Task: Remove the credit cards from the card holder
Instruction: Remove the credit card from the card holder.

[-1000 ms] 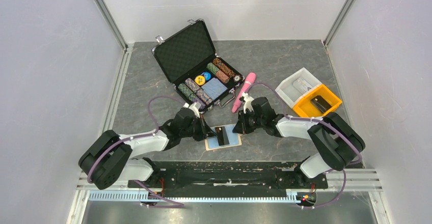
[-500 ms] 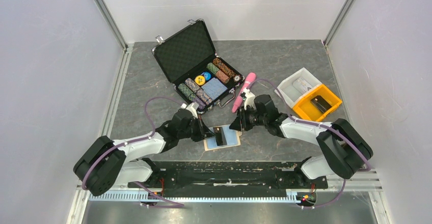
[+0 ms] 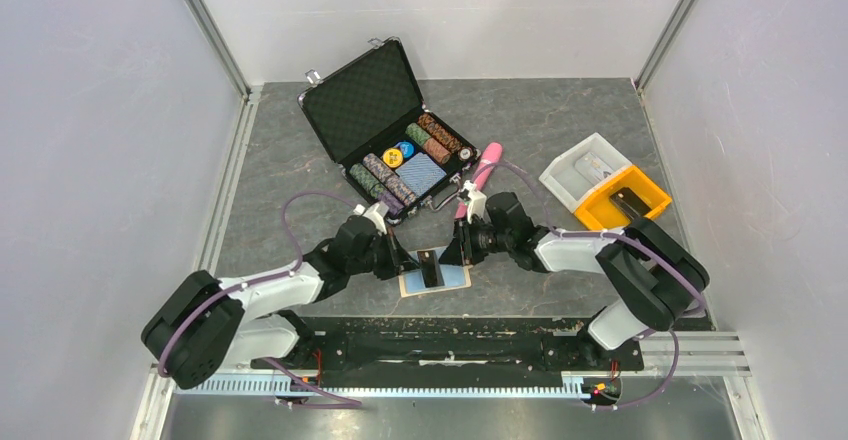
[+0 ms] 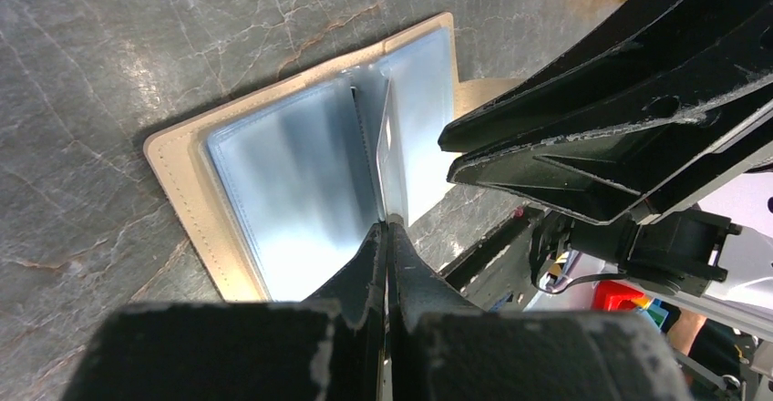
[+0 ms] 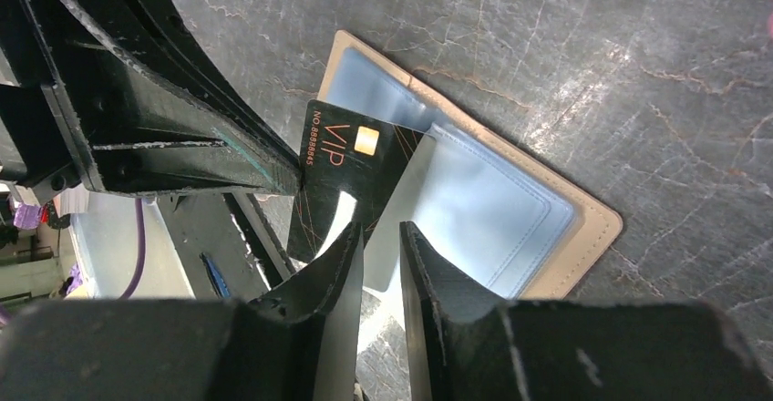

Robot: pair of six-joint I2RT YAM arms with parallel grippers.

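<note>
Right wrist view tells most of it: the black VIP card sticks up at a tilt from the open holder. The holder lies flat on the table, near its front edge, between the two arms. The left gripper is pinched closed on one edge of the card. The right gripper has its jaws nearly together with a clear pocket leaf running between them, but I can't tell if it's really clamping.

My read is that the card is stiff, light and slick. An edge pinch should work, though it could swivel or slip if it drags in the pocket. The holder looks light and floppy, so it'll probably lift along unless it's pinned.

Room-wise, the grippers are almost touching each other and the chip case sits just beyond. Going up and out to the left looks freest.
</note>
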